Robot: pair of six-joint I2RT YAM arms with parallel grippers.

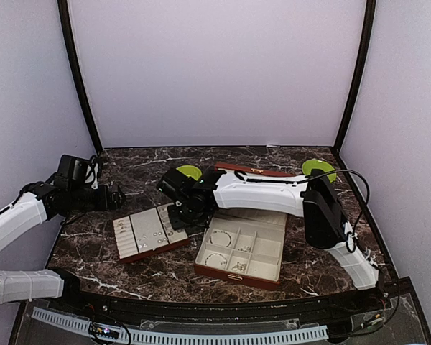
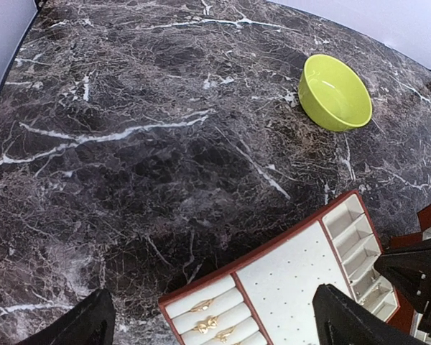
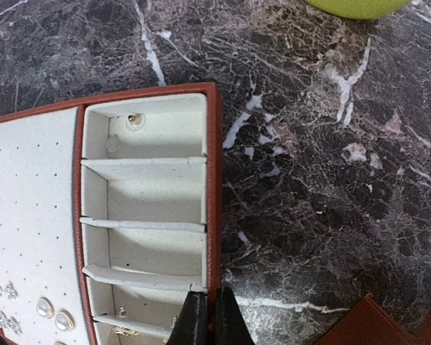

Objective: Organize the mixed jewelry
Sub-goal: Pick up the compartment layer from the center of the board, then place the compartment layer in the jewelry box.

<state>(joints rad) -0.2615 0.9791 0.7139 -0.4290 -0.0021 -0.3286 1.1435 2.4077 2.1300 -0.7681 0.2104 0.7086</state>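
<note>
**Right claw** (image 3: 205, 307): The jaws are closed on the tray's right rim, which shows between them. The tips stand at the right rim of the red-brown tray (image 3: 214, 180), at the nearest of its narrow cream compartments.

**Jewelry relative to the right claw:**
- A pearl stud (image 3: 134, 121) lies in the farthest compartment, straight ahead of the tips and slightly left.
- Several small studs (image 3: 50, 313) sit on the perforated panel, well to the left of the tips.
- A gold-coloured piece (image 3: 122, 332) lies in the compartment just left of the tips; its kind is too small to tell.
- The lime-green bowl (image 3: 359, 6) stands far ahead and to the right, on the marble table (image 3: 330, 180).

**Left claw** (image 2: 212, 298): The jaws are spread wide and hold nothing. The claw hovers above the table, and the ring-roll end of the tray lies below, between its fingers (image 2: 82, 327). Gold rings (image 2: 208, 323) are seated in the rolls there. The bowl stands well ahead and to the right.

**Overhead view:** The compartmented box (image 1: 269, 269) lies beside the tray, on the arm side of the right claw. Silvery hoops (image 1: 219, 237) rest in its cells.
</note>
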